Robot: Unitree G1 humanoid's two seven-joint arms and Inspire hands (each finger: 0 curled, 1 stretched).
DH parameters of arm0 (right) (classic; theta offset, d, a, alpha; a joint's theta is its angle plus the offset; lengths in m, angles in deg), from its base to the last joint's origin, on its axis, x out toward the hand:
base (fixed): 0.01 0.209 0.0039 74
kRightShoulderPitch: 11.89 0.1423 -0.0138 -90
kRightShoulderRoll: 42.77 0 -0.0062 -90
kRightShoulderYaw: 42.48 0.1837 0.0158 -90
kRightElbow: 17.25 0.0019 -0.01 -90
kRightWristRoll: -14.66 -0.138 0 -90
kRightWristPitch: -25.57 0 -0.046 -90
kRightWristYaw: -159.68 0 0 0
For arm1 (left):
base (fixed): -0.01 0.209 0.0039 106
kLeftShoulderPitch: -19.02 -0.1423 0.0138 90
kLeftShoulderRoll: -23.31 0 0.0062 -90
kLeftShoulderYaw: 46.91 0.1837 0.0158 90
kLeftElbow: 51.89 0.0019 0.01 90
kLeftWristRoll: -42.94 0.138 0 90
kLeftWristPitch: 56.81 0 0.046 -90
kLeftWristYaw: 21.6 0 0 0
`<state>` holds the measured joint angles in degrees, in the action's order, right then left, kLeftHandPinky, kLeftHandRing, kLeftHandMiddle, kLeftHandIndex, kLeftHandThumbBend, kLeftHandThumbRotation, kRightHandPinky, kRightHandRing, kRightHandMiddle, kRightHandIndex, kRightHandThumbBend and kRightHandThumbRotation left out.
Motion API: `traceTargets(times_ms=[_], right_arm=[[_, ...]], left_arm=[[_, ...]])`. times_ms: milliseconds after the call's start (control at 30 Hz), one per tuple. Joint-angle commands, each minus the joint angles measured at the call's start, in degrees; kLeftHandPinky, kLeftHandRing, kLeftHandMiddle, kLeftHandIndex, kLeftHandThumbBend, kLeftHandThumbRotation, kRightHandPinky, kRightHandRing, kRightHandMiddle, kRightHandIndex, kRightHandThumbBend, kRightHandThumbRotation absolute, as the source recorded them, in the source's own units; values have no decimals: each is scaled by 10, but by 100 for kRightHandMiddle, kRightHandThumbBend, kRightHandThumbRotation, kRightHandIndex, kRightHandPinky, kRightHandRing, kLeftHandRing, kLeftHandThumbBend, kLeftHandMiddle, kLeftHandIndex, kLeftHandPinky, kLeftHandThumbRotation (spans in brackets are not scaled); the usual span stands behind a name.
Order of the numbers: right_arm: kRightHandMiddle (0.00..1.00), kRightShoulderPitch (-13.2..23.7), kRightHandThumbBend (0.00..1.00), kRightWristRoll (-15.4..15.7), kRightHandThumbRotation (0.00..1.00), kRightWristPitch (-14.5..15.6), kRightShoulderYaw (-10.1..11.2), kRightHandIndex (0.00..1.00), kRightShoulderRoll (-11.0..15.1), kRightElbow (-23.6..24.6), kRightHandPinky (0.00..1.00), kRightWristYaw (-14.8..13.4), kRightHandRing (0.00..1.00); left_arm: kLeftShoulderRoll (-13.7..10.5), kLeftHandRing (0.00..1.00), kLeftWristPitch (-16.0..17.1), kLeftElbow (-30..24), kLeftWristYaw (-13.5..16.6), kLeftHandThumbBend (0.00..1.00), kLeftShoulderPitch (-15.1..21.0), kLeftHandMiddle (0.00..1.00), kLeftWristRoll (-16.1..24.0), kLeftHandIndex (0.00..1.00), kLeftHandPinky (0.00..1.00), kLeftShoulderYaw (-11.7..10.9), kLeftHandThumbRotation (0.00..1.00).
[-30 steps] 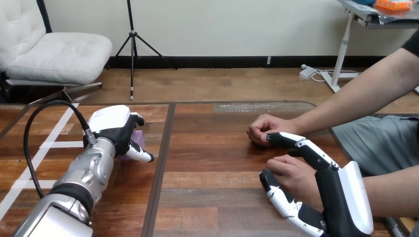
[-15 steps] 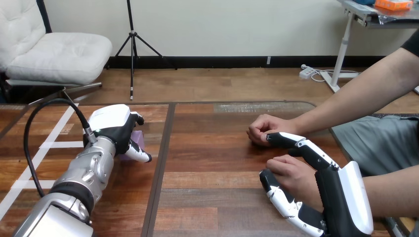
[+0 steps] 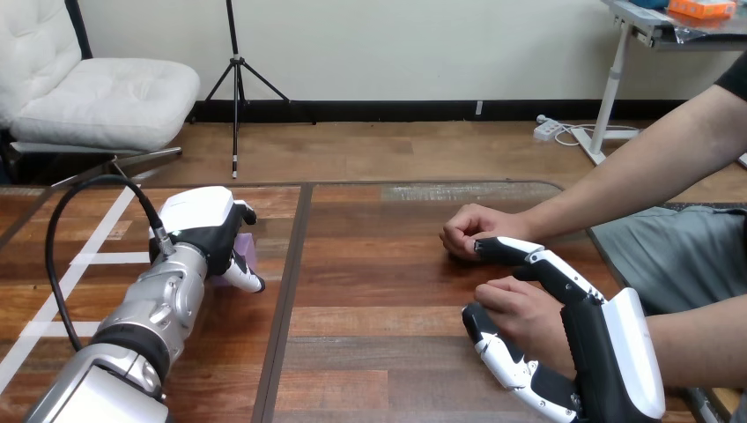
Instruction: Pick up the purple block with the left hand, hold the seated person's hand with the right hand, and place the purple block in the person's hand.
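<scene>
**Block gripped at the left, person's hand not yet clasped at the right**

Nearest the camera, the right hand (image 3: pixel 608 352) hovered on its side above the person's nearer hand (image 3: pixel 524 313). Its thumb (image 3: pixel 498 352) sat on the near side and its fingers (image 3: pixel 528 254) reached over the far side, but the two stood apart and did not clasp that hand. The person's nearer hand was curled into a loose fist, knuckles up, resting on the table (image 3: pixel 379 291).

Further back and well apart, at the left side of the table, the left hand (image 3: pixel 204 225) was closed over the purple block (image 3: pixel 246 250). Its fingers curled down around the block, and only a small purple face showed between them. The block appeared to sit on the table or just above it; which, I could not tell.

The step in hand looked like the lift. It would go best straight up with the grip kept firm, and only then across toward the right, since the block was mostly hidden and could slip unseen.

The only receptacle here was the person's nearer hand, with nothing seen in it. It would have to open palm-up before the block could be set down.

Farthest off, the person's farther hand (image 3: pixel 469 229) rested in a fist just beyond the right hand's fingertips.
</scene>
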<state>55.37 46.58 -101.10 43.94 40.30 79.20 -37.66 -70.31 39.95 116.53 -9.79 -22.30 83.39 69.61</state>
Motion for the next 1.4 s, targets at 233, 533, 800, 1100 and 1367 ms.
traceTargets(times_ms=[233, 533, 800, 1100, 1367], right_arm=[[74, 10, 45, -2, 48, -1, 3, 72, -2, 30, 70, -3, 74], [74, 10, 45, -1, 49, 0, 4, 72, -1, 30, 70, -2, 75], [74, 14, 45, -5, 49, -1, 2, 72, -2, 28, 70, -1, 74], [73, 18, 45, -7, 47, -1, 1, 72, -4, 24, 69, -2, 73], [73, 20, 46, -3, 47, 4, 0, 72, -7, 25, 68, -3, 73]], left_arm=[[3, 73, -8, -2, 15, 75, 12, 83, 16, 81, 59, 17, 10], [0, 74, 1, -3, 36, 75, 10, 83, 19, 80, 61, 22, 10], [-2, 77, 6, -4, 39, 71, 11, 83, 16, 80, 65, 23, 13], [-3, 75, 16, -6, 51, 72, 12, 81, 9, 79, 64, 18, 13], [-4, 75, 17, -7, 53, 73, 14, 80, 6, 79, 63, 16, 13]])
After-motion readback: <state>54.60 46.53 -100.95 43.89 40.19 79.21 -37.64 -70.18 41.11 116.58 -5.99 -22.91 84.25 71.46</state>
